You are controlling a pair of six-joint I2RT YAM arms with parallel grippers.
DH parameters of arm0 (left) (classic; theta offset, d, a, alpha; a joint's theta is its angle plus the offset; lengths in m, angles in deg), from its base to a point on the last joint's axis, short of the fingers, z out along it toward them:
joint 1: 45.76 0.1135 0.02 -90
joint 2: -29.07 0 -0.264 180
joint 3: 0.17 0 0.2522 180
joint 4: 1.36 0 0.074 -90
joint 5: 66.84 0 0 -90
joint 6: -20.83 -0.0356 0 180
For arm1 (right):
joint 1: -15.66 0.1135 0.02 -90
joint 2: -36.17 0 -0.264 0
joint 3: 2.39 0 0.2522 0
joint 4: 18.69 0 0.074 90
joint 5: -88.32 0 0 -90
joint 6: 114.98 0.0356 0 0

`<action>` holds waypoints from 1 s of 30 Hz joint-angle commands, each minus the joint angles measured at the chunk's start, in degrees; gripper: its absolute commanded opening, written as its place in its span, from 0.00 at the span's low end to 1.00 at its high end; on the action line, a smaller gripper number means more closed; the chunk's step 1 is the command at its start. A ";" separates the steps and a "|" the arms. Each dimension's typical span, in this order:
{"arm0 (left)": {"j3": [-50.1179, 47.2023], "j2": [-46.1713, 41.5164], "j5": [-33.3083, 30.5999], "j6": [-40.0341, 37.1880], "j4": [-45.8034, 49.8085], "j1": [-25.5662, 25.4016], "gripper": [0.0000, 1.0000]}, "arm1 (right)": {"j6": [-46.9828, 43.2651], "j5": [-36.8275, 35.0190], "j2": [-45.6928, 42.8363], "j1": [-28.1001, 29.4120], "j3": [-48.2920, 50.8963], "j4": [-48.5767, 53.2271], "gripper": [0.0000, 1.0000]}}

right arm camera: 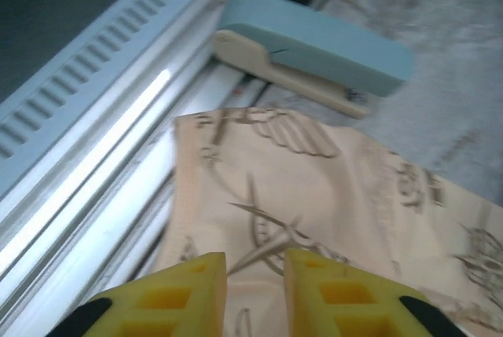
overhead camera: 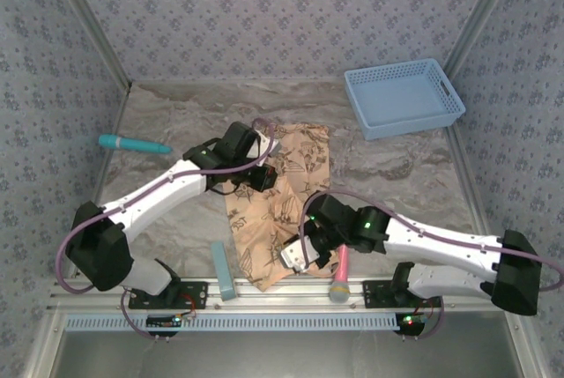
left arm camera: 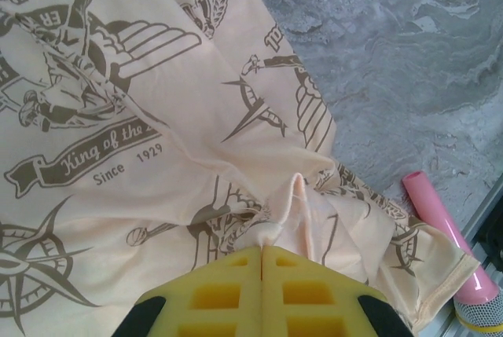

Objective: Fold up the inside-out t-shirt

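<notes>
Left wrist: left claw (left arm camera: 262, 250) tight on inside-out t-shirt (left arm camera: 196, 117) fold; right wrist: right claw (right arm camera: 254, 265) narrowly apart, blurred.

Inside-out t-shirt (overhead camera: 280, 202) peach-tan, brown nautical print: compass stars, lettered banners; basket (overhead camera: 416, 121) light blue, perforated; stapler (right arm camera: 314, 50) pale blue over cream; table (overhead camera: 176, 114) marbled grey; walls (overhead camera: 264, 8) lilac-grey, small floral repeat; left gripper (left arm camera: 261, 252), right gripper (right arm camera: 255, 265) yellow-tipped
</notes>
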 commanded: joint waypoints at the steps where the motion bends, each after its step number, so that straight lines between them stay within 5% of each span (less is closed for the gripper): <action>1: -2.70 -3.14 0.57 0.35 -1.26 0.26 0.01 | -2.32 3.50 1.09 0.07 -1.38 0.84 0.31; 8: -9.19 -8.10 -1.28 2.44 -4.56 0.31 0.11 | 9.56 0.41 -5.23 -7.41 2.29 -11.94 0.44; 13: -10.60 -7.98 -0.28 3.31 -6.74 0.33 0.18 | 32.18 -14.25 -3.13 -11.77 1.07 -20.22 0.49; 15: -10.94 -7.96 -0.51 3.53 -7.07 0.31 0.29 | 43.31 -19.37 -0.35 -12.74 -1.57 -19.80 0.53; 18: -11.67 -8.97 -2.38 4.28 -6.00 0.29 0.42 | 53.17 -16.60 3.69 -16.14 -4.20 -18.45 0.53; 24: -18.20 -14.19 -6.52 9.04 -4.28 0.34 0.58 | 57.77 -15.88 9.52 -16.73 -4.81 -20.98 0.54; 30: -23.13 -12.65 -3.99 16.49 -12.59 0.41 0.61 | 61.02 -13.28 18.17 -16.91 -5.96 -24.84 0.55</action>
